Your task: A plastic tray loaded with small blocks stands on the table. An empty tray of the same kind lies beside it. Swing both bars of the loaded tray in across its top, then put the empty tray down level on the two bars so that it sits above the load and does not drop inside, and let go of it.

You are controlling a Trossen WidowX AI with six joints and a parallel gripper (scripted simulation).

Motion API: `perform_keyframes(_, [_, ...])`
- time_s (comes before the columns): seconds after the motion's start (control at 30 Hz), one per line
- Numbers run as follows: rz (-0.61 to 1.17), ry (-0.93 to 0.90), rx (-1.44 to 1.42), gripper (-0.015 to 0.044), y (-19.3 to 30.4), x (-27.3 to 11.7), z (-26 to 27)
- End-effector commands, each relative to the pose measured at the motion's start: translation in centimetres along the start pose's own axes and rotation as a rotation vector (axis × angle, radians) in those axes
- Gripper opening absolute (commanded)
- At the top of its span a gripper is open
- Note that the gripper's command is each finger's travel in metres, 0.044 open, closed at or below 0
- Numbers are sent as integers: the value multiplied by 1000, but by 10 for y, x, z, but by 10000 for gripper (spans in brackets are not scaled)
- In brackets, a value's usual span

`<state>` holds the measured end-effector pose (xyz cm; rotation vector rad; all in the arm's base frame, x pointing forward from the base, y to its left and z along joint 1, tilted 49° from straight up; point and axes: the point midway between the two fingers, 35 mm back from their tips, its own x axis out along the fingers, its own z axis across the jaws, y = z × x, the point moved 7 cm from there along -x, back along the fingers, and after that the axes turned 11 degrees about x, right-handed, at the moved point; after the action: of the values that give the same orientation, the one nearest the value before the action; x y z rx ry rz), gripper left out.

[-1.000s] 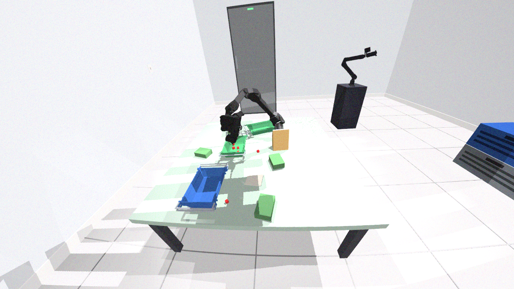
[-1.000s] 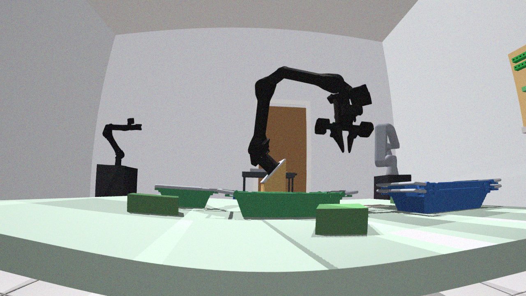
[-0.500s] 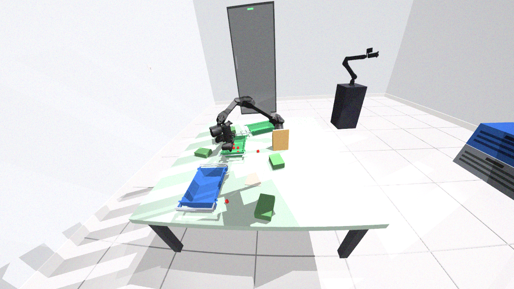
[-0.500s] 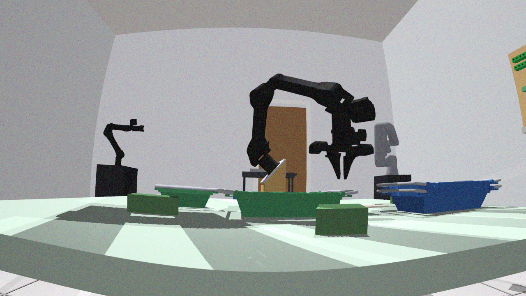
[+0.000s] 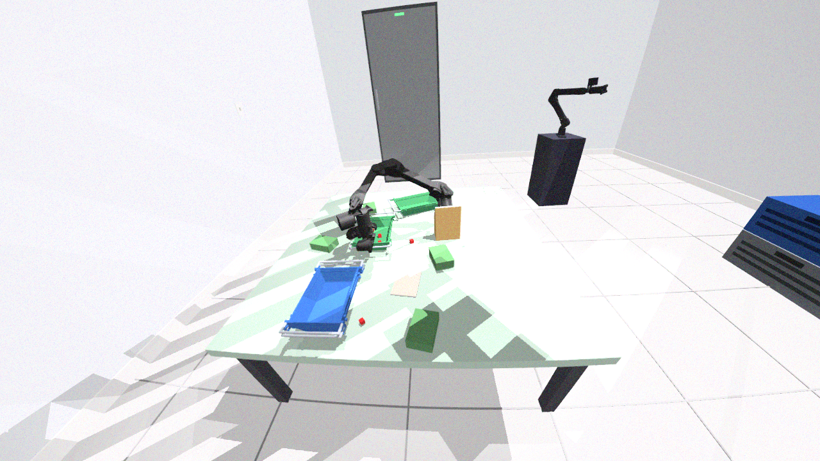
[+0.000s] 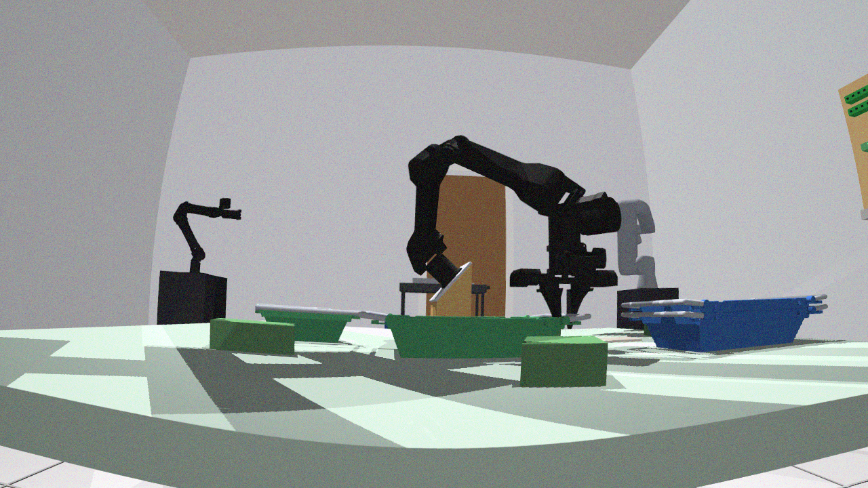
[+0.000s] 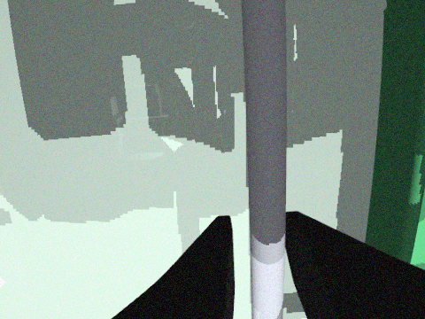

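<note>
The loaded green tray (image 5: 385, 226) (image 6: 461, 337) (image 7: 398, 111) stands on the table with small red blocks (image 5: 379, 235) inside, partly hidden by the arm. Its near wire bar (image 6: 581, 316) (image 7: 266, 133) sticks out beyond the tray's end. Its far bar (image 6: 371, 314) also points outward. The empty green tray (image 5: 417, 203) (image 6: 306, 324) stands at the back. My gripper (image 6: 564, 316) (image 7: 257, 227) points down at the near bar, slightly open, one finger on each side of it. A gap shows between the left finger and the bar. The top view hides the fingertips.
A large empty blue tray (image 5: 327, 298) (image 6: 728, 324) stands near the front left. Green blocks (image 5: 323, 243) (image 5: 441, 257) (image 5: 423, 329) lie around the trays. Loose red cubes (image 5: 411, 241) (image 5: 361, 321) and a thin beige tile (image 5: 405, 285) lie on the table. A wooden wedge (image 5: 447, 223) carries my arm's base.
</note>
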<state>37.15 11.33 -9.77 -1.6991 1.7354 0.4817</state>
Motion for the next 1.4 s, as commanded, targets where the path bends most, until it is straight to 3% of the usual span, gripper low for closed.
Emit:
perform_keyframes(0.0, [-13,0,-7,81,0,1,0])
perform_keyframes(0.5, [-13,0,-8,81,-6,-32,-30])
perform_keyframes(1.03, [-13,3,-9,81,-14,-11,-72])
perform_keyframes(1.37, [-12,1,-9,81,-13,-54,-67])
